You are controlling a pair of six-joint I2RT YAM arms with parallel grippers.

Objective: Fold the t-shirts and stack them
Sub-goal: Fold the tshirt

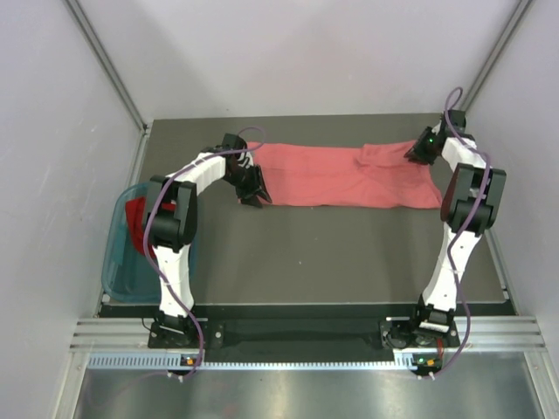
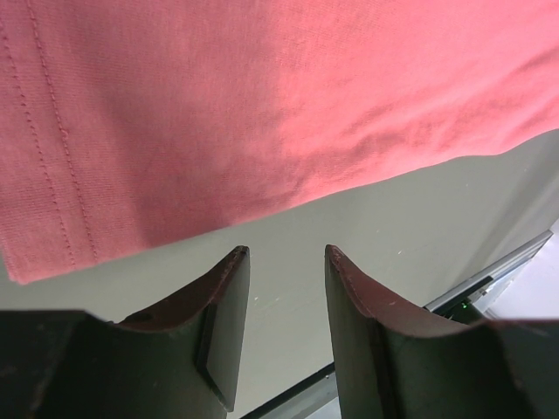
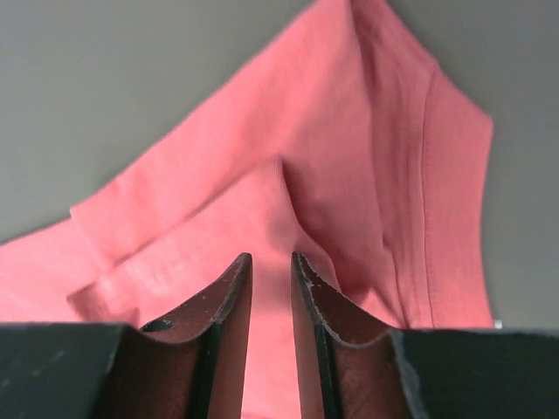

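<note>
pink t-shirt (image 1: 341, 175), laid out long, bunched at right end; red t-shirt (image 1: 137, 223), crumpled

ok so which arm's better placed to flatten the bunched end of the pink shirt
Right, probably. The right fingers hang directly over the raised fold at that end of the pink t-shirt, slightly apart. The left fingers are at the opposite hem, over bare table.

Left arm (image 1: 175, 262), right arm (image 1: 445, 266): white links, black joint housings, black bases (image 1: 170, 332). Purple cable (image 1: 150, 223) looped along each arm. Green light (image 1: 431, 137) on right wrist, orange lights (image 1: 185, 360) at base fronts. Left gripper (image 2: 284, 253) fingers (image 2: 218, 305) dark maroon-brown, curved, tapered; black mounts behind.
</note>
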